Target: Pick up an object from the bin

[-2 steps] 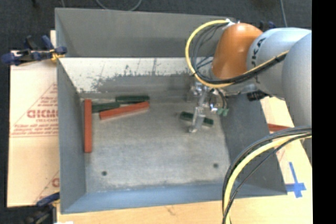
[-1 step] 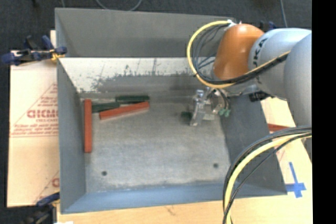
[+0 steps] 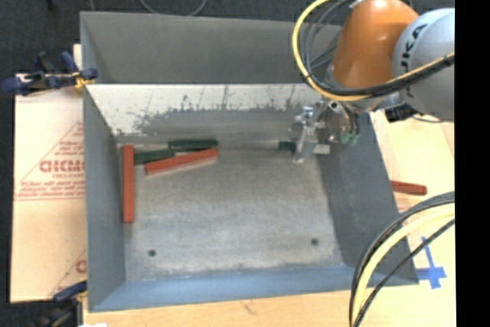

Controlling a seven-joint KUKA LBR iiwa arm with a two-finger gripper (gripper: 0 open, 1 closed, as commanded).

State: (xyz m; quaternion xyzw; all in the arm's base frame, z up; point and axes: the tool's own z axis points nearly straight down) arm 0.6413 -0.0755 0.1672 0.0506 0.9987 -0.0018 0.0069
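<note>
My gripper (image 3: 308,135) hangs low at the bin's back right, close to the rear wall. A small dark green piece (image 3: 286,147) lies on the floor just to its left, touching or nearly touching its tip. Farther left, a dark green stick (image 3: 193,143) lies along the back wall. An orange-red stick (image 3: 182,161) rests slanted just in front of it.
A second orange-red stick (image 3: 128,184) lies lengthwise along the left wall. The arm with its orange cover and yellow cables reaches in over the bin's back right corner.
</note>
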